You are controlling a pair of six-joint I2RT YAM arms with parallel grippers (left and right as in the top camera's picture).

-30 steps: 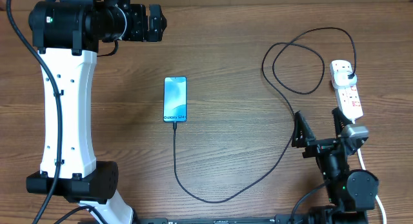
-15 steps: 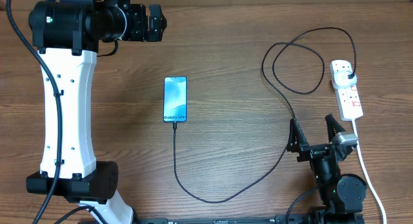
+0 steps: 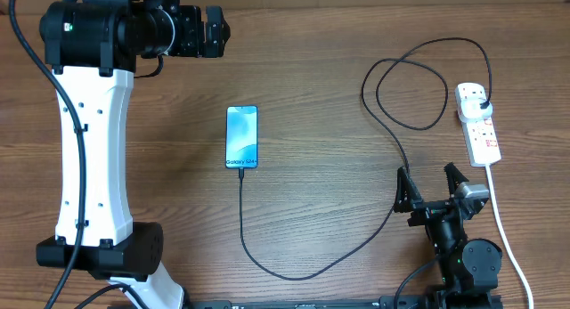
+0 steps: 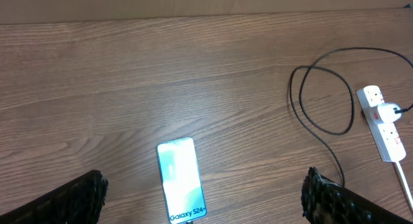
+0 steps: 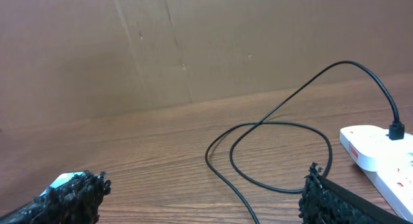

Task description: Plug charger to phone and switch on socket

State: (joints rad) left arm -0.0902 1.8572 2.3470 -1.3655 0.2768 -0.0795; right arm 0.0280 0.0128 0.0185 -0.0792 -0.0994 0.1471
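The phone (image 3: 241,136) lies flat mid-table with its screen lit, also seen in the left wrist view as the phone (image 4: 181,180). The charger cable (image 3: 356,247) runs from the phone's near end, curves right, loops, and ends at a black plug (image 3: 482,105) seated in the white socket (image 3: 478,124) at the right. My right gripper (image 3: 427,177) is open, near the table's front, left of the socket and over the cable. My left gripper (image 3: 215,32) is open, high at the back left. In the wrist views, the left gripper (image 4: 204,193) and the right gripper (image 5: 203,192) hold nothing.
The socket's thick white cord (image 3: 500,222) runs toward the front edge, just right of my right arm. The cable loop (image 5: 277,130) lies ahead of the right gripper, with the socket (image 5: 381,153) to its right. A brown wall (image 5: 193,43) closes off the table's far side.
My right gripper has moved down a little toward the table. The left arm, phone and cable have not moved.
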